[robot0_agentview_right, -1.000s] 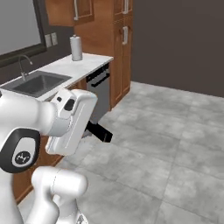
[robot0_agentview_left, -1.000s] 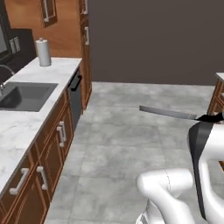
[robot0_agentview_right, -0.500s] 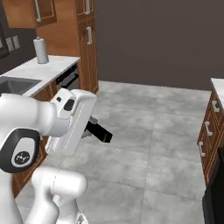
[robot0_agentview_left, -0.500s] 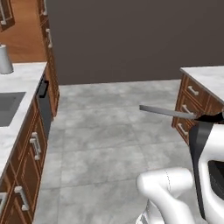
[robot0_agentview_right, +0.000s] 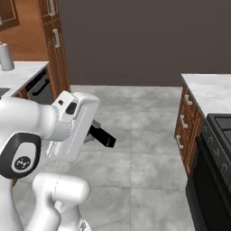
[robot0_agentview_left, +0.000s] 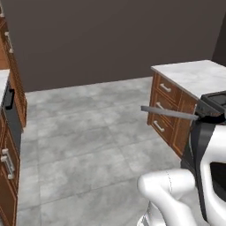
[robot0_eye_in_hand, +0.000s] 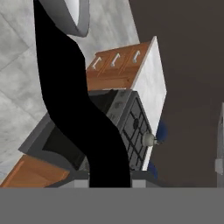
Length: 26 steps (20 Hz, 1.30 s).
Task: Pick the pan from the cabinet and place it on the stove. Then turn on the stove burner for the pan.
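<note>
My gripper (robot0_eye_in_hand: pixel 109 177) is shut on the pan's black handle (robot0_eye_in_hand: pixel 74 100). In the hand view the handle runs up to the pan's shiny silver rim (robot0_eye_in_hand: pixel 78 15) at the top. The left base view has the pan (robot0_agentview_left: pixel 170 113) as a thin grey bar held level over the floor, left of my hand (robot0_agentview_left: pixel 209 109). From the right base view the black handle end (robot0_agentview_right: pixel 103 136) pokes out past the white hand. The black stove (robot0_agentview_right: pixel 221 131) with grid grates (robot0_eye_in_hand: pixel 135 127) sits in the counter run to the right. A corner of the wooden wall cabinet (robot0_agentview_right: pixel 9 13) is at the upper left.
A small kettle (robot0_eye_in_hand: pixel 148 139) sits on the stove. A marble counter over wooden drawers (robot0_agentview_left: pixel 170 106) stands beside the stove. At the left are a tall wooden cabinet (robot0_agentview_right: pixel 54 40), a counter with a paper roll (robot0_agentview_right: pixel 5 56) and a dishwasher (robot0_agentview_right: pixel 40 90). Grey tiled floor (robot0_agentview_left: pixel 88 141) lies between.
The whole picture has swung as the base turned right: the sink counter slid off to the left, and the drawer counter and stove came in at the right. The pan stays gripped.
</note>
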### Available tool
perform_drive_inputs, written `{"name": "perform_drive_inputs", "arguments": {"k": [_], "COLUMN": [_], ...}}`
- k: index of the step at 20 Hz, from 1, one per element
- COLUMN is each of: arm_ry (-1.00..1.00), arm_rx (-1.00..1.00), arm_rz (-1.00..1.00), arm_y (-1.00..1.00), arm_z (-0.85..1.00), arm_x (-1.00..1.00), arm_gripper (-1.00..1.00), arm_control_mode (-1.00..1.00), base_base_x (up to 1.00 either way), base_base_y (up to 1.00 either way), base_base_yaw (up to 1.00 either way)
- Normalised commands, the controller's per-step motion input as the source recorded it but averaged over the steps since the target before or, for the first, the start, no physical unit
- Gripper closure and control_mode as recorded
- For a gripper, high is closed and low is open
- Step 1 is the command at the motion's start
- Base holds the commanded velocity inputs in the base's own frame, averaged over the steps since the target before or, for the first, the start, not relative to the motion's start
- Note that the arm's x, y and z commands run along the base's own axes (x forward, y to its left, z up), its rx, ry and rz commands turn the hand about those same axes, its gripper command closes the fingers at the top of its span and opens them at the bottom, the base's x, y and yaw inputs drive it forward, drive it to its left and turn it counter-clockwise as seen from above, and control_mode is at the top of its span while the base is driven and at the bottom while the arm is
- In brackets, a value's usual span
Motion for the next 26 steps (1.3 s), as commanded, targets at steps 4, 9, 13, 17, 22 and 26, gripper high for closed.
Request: {"name": "perform_drive_inputs", "arguments": {"k": [4,9,13,17,22,26], "arm_ry": [0.0,0.0,0.0,0.0,0.0,0.0], "arm_rx": [0.0,0.0,0.0,0.0,0.0,0.0], "arm_rz": [0.0,0.0,0.0,0.0,0.0,0.0], "arm_y": [0.0,0.0,0.0,0.0,0.0,0.0], "arm_z": [0.0,0.0,0.0,0.0,0.0,0.0], "arm_x": [0.0,0.0,0.0,0.0,0.0,0.0], "arm_gripper": [1.0,1.0,1.0,1.0,1.0,1.0], "arm_control_mode": [1.0,1.0,1.0,1.0,1.0,1.0], "base_base_x": [0.28,0.3,0.33,0.34,0.34,0.33], "base_base_y": [0.13,0.24,0.37,0.45,0.45,0.41], "base_base_yaw": [-0.36,-0.36,-0.37,-0.34,-0.31,-0.29]}}
